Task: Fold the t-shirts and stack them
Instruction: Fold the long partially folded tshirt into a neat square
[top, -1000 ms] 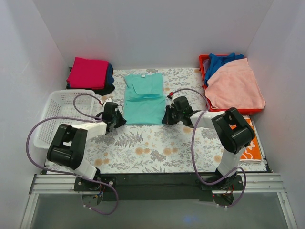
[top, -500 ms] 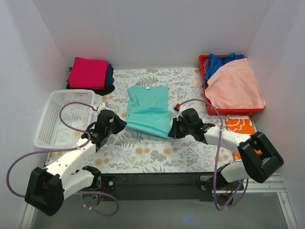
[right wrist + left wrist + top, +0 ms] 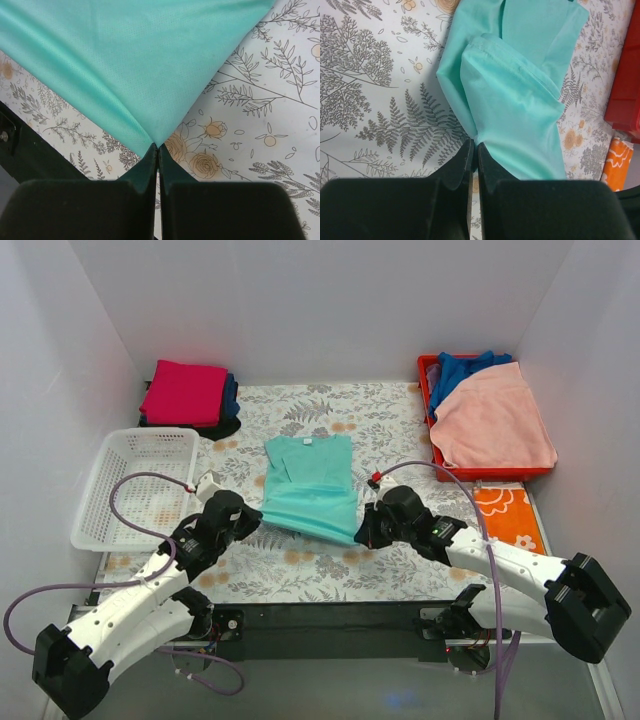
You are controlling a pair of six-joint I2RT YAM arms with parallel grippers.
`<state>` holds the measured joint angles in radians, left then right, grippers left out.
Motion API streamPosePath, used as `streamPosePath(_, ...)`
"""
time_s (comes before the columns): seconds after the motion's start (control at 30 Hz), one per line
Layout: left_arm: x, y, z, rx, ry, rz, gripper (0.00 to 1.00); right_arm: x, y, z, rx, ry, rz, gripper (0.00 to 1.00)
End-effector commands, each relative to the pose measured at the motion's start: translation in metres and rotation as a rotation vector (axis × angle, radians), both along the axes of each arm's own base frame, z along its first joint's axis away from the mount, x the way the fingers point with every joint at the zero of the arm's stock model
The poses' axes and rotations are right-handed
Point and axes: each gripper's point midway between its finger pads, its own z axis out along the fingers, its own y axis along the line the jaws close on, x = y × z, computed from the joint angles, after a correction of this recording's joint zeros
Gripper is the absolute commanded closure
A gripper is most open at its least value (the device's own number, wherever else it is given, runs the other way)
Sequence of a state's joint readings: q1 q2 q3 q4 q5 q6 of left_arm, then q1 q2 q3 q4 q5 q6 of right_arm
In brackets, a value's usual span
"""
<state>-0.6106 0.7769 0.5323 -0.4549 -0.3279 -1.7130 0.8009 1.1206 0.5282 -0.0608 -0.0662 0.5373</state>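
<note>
A mint-teal t-shirt (image 3: 308, 485), sleeves folded in, lies on the flowered table cover with its near hem lifted. My left gripper (image 3: 256, 517) is shut on the hem's left corner (image 3: 472, 137). My right gripper (image 3: 360, 532) is shut on the right corner (image 3: 157, 142). The cloth (image 3: 130, 60) stretches tight between the two grips. A folded stack of t-shirts, magenta (image 3: 184, 392) on top of dark blue (image 3: 231, 395) and black (image 3: 222, 426), sits at the back left. The wrist views show both pairs of jaws pinched together with teal cloth (image 3: 512, 115) running out from the tips.
A white plastic basket (image 3: 112, 480) stands at the left edge. At the back right a red bin (image 3: 432, 430) holds a pink cloth (image 3: 492, 420) and a blue one (image 3: 462, 368). An orange flowered cloth (image 3: 505, 515) lies in front of the bin. White walls enclose the table.
Both arms have drawn back toward the near edge, dragging the teal t-shirt with them by its hem. The shirt now lies nearer me and its lower edge is raised.
</note>
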Motion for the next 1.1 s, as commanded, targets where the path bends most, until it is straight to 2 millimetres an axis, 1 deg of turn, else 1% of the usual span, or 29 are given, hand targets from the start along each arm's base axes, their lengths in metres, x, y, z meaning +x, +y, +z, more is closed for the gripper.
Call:
streamPosePath(0.0,0.001,0.02,0.008,0.043,-0.023,0.106,1.0,-0.003,-0.005,0.0,-0.047,0.009,-0.031,0.99)
streamPosePath(0.03,0.0,0.021,0.01,0.047,-0.028,0.108,1.0,-0.004,-0.004,0.003,-0.043,0.005,-0.025,0.99)
streamPosePath(0.07,0.001,0.023,0.014,0.053,-0.042,0.114,1.0,0.0,-0.005,0.007,-0.049,-0.018,-0.044,0.99)
streamPosePath(0.1,0.001,0.024,0.021,0.043,-0.061,0.12,1.0,0.003,-0.002,0.018,-0.033,-0.039,-0.044,0.99)
streamPosePath(0.17,0.002,0.027,0.031,0.042,-0.09,0.126,1.0,0.006,-0.002,0.028,-0.027,-0.064,-0.05,0.99)
streamPosePath(0.2,0.002,0.028,0.036,0.037,-0.102,0.13,1.0,0.008,0.002,0.038,-0.013,-0.08,-0.047,0.99)
streamPosePath(0.27,0.003,0.03,0.044,0.035,-0.124,0.133,1.0,0.01,0.001,0.047,-0.011,-0.094,-0.052,0.99)
streamPosePath(0.3,0.003,0.031,0.047,0.033,-0.131,0.137,1.0,0.011,0.003,0.055,-0.002,-0.108,-0.048,0.99)
streamPosePath(0.37,0.003,0.031,0.055,0.037,-0.145,0.135,1.0,0.01,0.003,0.063,0.006,-0.118,-0.046,0.99)
streamPosePath(0.43,0.004,0.034,0.058,0.047,-0.149,0.148,1.0,0.012,0.005,0.072,0.016,-0.135,-0.046,0.99)
streamPosePath(0.5,0.007,0.036,0.064,0.058,-0.161,0.159,1.0,0.015,0.004,0.075,0.009,-0.148,-0.049,0.99)
streamPosePath(0.53,0.009,0.035,0.064,0.062,-0.16,0.161,1.0,0.02,0.005,0.081,0.006,-0.167,-0.059,0.99)
streamPosePath(0.6,0.016,0.035,0.064,0.087,-0.152,0.178,1.0,0.026,0.006,0.082,-0.016,-0.179,-0.062,0.99)
streamPosePath(0.63,0.021,0.035,0.065,0.099,-0.157,0.191,1.0,0.031,0.006,0.084,-0.032,-0.197,-0.07,0.99)
streamPosePath(0.67,0.025,0.034,0.06,0.127,-0.14,0.196,1.0,0.038,0.009,0.088,-0.041,-0.207,-0.074,0.99)
streamPosePath(0.7,0.033,0.032,0.066,0.124,-0.16,0.21,1.0,0.042,0.01,0.09,-0.052,-0.216,-0.08,0.99)
streamPosePath(0.73,0.037,0.033,0.068,0.141,-0.172,0.219,1.0,0.049,0.01,0.091,-0.067,-0.229,-0.09,0.99)
streamPosePath(0.77,0.044,0.032,0.064,0.167,-0.162,0.231,1.0,0.057,0.015,0.095,-0.075,-0.239,-0.088,0.99)
streamPosePath(0.8,0.052,0.029,0.072,0.164,-0.189,0.234,1.0,0.065,0.014,0.096,-0.083,-0.242,-0.101,0.99)
streamPosePath(0.87,0.061,0.028,0.078,0.188,-0.204,0.255,1.0,0.081,0.019,0.101,-0.097,-0.256,-0.101,0.99)
streamPosePath(0.9,0.07,0.025,0.083,0.198,-0.215,0.259,1.0,0.09,0.018,0.104,-0.102,-0.262,-0.112,0.99)
streamPosePath(0.93,0.076,0.024,0.085,0.214,-0.222,0.262,1.0,0.096,0.019,0.105,-0.102,-0.262,-0.113,0.99)
streamPosePath(0.97,0.081,0.025,0.088,0.225,-0.231,0.276,1.0,0.103,0.022,0.101,-0.115,-0.257,-0.109,0.99)
streamPosePath(1.0,0.09,0.025,0.085,0.243,-0.223,0.283,1.0,0.115,0.022,0.111,-0.098,-0.271,-0.125,0.99)
streamPosePath(1.03,0.097,0.025,0.094,0.248,-0.237,0.286,1.0,0.119,0.025,0.112,-0.09,-0.266,-0.115,0.99)
streamPosePath(1.07,0.102,0.026,0.096,0.254,-0.237,0.292,1.0,0.127,0.028,0.107,-0.093,-0.259,-0.113,0.99)
